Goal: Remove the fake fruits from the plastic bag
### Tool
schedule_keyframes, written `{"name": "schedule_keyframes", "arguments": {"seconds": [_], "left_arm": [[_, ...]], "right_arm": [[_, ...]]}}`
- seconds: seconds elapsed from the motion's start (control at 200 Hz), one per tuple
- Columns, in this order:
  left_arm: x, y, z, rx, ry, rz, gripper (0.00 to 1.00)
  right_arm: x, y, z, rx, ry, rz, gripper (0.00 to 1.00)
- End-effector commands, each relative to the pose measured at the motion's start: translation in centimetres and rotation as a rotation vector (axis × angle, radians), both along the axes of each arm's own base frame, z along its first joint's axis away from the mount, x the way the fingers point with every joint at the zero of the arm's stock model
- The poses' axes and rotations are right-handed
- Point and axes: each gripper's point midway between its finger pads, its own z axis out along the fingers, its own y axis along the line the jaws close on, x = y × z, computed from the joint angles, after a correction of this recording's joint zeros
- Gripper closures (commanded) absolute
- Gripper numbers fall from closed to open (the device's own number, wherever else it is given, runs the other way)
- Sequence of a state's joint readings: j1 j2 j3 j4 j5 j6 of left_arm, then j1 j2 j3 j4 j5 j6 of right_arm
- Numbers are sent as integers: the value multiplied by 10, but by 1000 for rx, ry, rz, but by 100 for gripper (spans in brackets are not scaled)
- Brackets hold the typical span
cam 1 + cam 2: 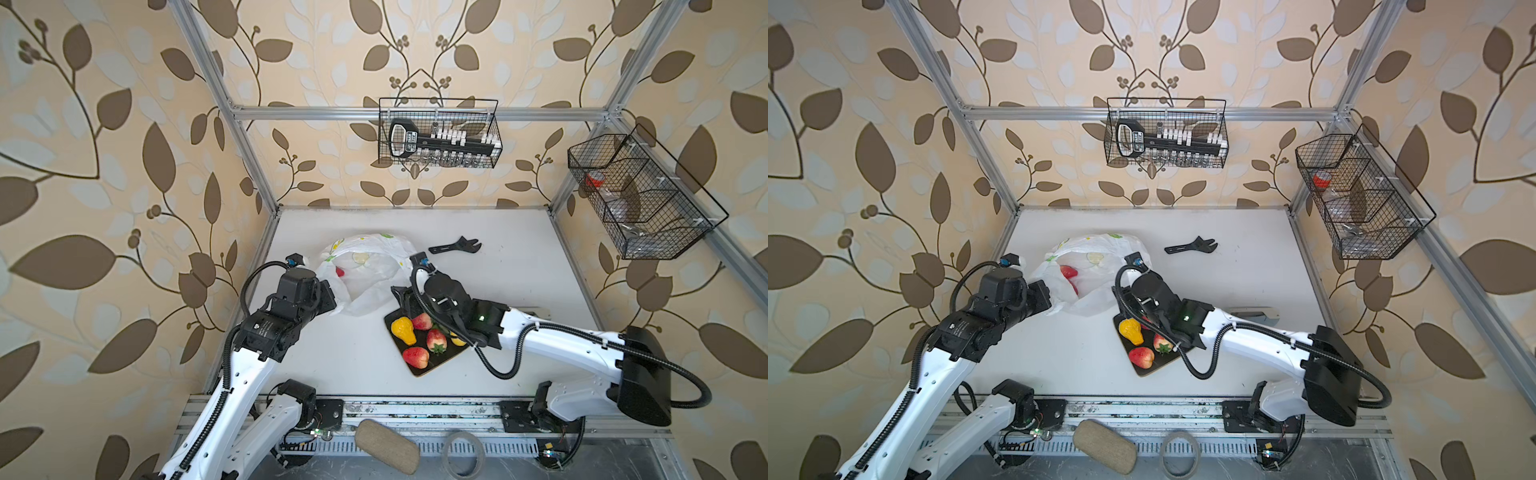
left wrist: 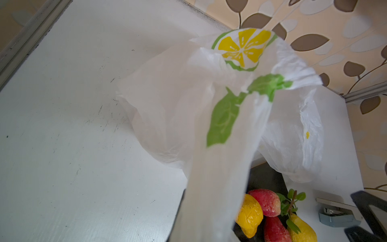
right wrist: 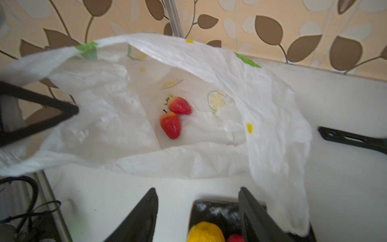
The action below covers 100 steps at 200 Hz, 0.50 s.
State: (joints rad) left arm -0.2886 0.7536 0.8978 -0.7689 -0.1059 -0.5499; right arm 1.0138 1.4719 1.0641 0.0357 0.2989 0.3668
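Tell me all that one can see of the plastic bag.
The plastic bag is thin, white, translucent and crinkled, printed with lemon slices and green leaves. It lies on the white table, its mouth gaping open. The left gripper pinches one edge. Two red strawberries lie inside.

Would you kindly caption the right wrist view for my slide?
Two strawberries lie inside the gaping plastic bag, beyond the open right pincer.
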Motion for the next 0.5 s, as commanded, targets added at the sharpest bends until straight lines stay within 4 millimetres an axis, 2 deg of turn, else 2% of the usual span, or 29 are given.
{"name": "schedule_keyframes", "arguments": {"seconds": [0.0,0.255,0.395,0.495], "left_arm": [[-10,-1,-6,1,22,-25,100],[-20,4,-19,7,67,-4,100],[-22,5,-18,7,72,-2,100],[-22,6,-15,16,71,1,100]], "right_arm": [[7,44,-5,-5,-7,110,40],[46,115,-53,-34,47,126,49],[56,137,-79,-67,23,163,51],[54,142,-80,-102,-93,232,50]]}}
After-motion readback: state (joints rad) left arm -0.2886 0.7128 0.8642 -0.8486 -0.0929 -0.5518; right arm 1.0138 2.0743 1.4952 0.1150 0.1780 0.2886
